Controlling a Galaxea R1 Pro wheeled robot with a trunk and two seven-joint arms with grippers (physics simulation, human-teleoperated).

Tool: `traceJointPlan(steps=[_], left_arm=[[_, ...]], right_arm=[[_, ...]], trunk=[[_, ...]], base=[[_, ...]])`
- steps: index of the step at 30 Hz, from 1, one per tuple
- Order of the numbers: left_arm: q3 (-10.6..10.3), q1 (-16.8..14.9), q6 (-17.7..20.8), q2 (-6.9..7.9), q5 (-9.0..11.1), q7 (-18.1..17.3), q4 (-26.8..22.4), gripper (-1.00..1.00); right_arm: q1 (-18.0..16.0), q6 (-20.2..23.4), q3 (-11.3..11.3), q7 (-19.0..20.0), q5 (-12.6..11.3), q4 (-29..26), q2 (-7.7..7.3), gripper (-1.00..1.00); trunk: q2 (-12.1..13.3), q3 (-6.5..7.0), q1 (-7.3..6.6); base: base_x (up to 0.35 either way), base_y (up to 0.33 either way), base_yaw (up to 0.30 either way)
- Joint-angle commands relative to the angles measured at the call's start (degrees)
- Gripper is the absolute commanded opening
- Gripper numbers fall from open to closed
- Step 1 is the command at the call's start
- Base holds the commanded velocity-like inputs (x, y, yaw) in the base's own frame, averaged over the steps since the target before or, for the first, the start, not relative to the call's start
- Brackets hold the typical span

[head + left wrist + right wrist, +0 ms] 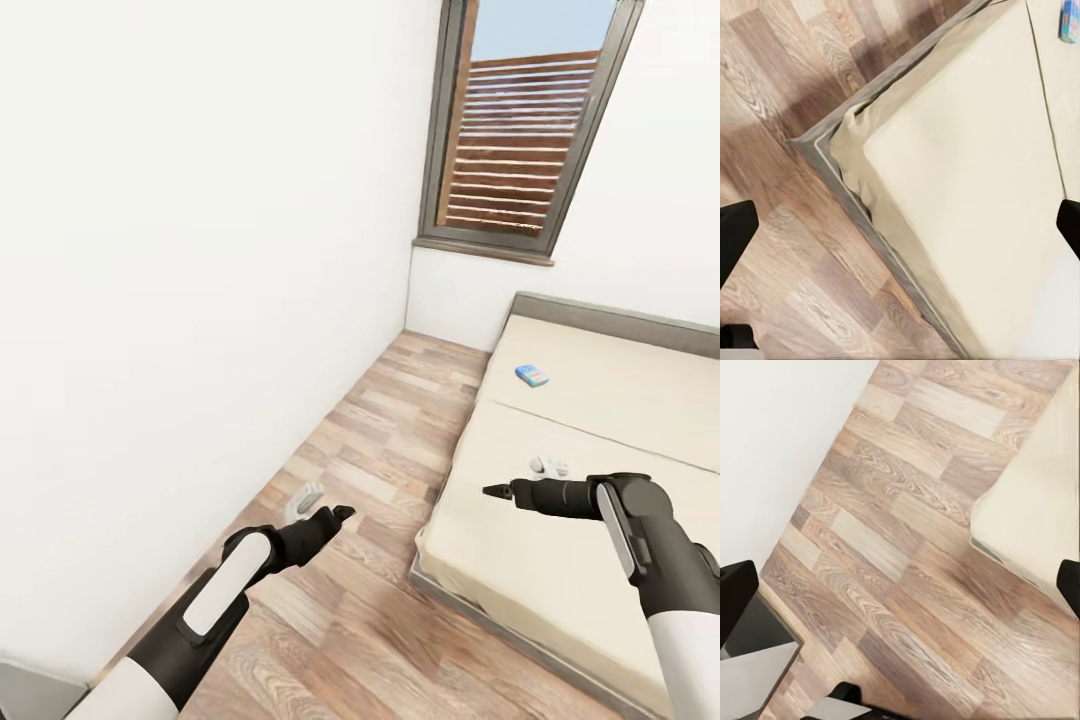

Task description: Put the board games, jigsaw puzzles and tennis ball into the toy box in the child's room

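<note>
A blue game (533, 375) lay flat on the bed (600, 420), up toward the headboard end and well apart from both arms; we also caught its edge in the left wrist view (1069, 21). The pale thing (549, 466) just beyond the right arm was part of our own wrist, not the other game. The bench, the toy box, the puzzles and the ball were not before us, so we judged that we stood at the bed side of the room to collect what lay there first.

Our right fingers (497, 491) hung over the near part of the mattress, pointing across it toward the wall (200, 250); from the head view we could not tell their gap, but in the right wrist view the two dark tips (736, 592) sat at opposite edges with floor (907, 555) between them, so we took them as wide and empty. Our left fingers (338, 514) were held low over the floor beside the bed corner, likewise spread in the left wrist view (735, 232) and carrying nothing.

We judged both arms were kept forward and clear only for travel, as neither was close enough to the game to grasp it, and the base would need to come nearer along the bed. The window (520, 130) stood beyond the bed
</note>
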Motion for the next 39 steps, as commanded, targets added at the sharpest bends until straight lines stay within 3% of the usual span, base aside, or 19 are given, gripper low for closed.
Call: traceJointPlan(steps=[1,32,39], left_arm=[[-0.1,-0.1,-0.1,0.06,0.5,0.5,-0.1,1.00],[-0.1,0.0,-0.1,0.06,0.6,0.5,-0.1,1.00],[-0.2,0.0,0.0,0.01,0.5,0.6,-0.1,1.00]], right_arm=[[-0.1,0.3,-0.1,0.1,0.2,0.0,0.01,1.00],[-0.3,0.3,-0.2,-0.6,0.2,0.3,0.04,1.00],[-0.3,0.3,-0.1,-0.6,0.2,0.4,0.08,1.00]], trunk=[[-0.1,-0.06,0.04],[-0.1,1.63,0.04],[-0.1,2.01,0.04]], base=[[0.000,0.000,-0.246],[0.003,0.000,-0.246],[0.216,-0.063,-0.246]])
